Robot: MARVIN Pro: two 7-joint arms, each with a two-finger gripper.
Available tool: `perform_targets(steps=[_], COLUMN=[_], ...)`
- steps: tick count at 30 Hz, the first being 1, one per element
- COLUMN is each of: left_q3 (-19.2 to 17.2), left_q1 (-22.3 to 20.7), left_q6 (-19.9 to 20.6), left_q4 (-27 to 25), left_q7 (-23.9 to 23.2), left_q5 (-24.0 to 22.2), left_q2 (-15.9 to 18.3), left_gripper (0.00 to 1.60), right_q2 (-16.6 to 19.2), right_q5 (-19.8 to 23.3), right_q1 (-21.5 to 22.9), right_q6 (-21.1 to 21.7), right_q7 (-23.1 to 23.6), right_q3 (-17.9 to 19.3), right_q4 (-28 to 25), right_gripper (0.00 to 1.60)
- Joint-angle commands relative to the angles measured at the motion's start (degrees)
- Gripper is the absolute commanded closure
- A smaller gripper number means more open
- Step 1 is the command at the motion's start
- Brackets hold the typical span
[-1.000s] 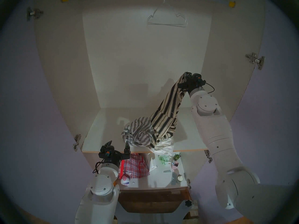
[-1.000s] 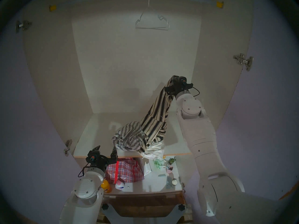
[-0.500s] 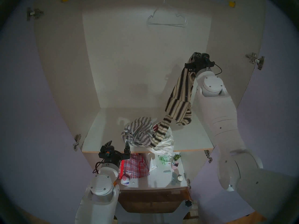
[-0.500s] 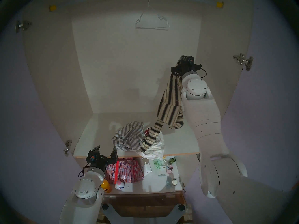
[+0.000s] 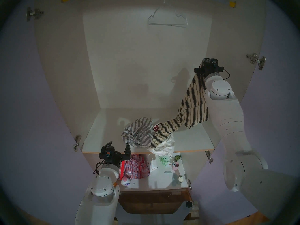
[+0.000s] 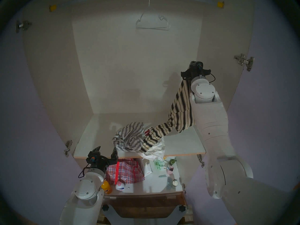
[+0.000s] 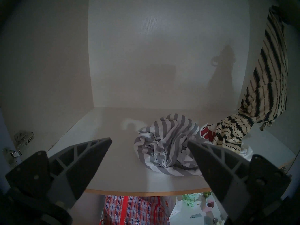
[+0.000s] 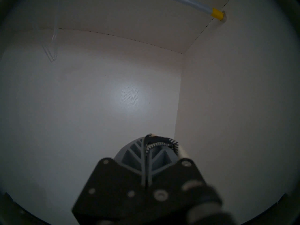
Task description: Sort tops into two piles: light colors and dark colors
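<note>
Right gripper (image 5: 204, 61) fingers clamped on cream black-striped knit top (image 5: 193, 104), raised right of crumpled grey-and-white wide-striped top (image 5: 139, 132), sleeve trailing beside it on shelf (image 5: 103, 135). Left gripper (image 5: 118, 145) fingers wide, empty, before it.

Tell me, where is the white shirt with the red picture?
In the head view, the white top lies at the shelf's front edge, right of the grey-striped top, partly under the black-striped top's trailing end.
</note>
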Motion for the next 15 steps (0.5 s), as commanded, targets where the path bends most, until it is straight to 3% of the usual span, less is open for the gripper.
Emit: perform_targets(steps=[1,6,10,15], left_q3=[0.16,0.17,0.18,0.19], left_q1=[-0.40,-0.45,-0.43,-0.45], left_q6=[-0.27,-0.33,-0.31,-0.33], left_q4=[-1.60,-1.50,-1.55,-1.51], left_q7=[-0.27,-0.22,-0.22,-0.19], left_q5=[-0.03,-0.02,-0.05,-0.06], left_q2=[0.10,0.09,0.12,0.14], left_gripper=[0.00,0.00,0.00,0.00], right_q2=[-0.89,-4.27,-8.17,-9.97], right_q5=[-0.82,-1.08,-0.17,2.55], right_q1=[-1.47,-7.92,-8.24,-8.85], right_q6=[0.75,4.24,9.23,8.85], right_q7=[-1.06,-5.68,-12.76,-11.58], right_q3=[-0.79,-0.05,2.75,5.37], right_q4=[-0.39,2.24,6.66,9.15], right_gripper=[1.60,1.60,1.60,1.60])
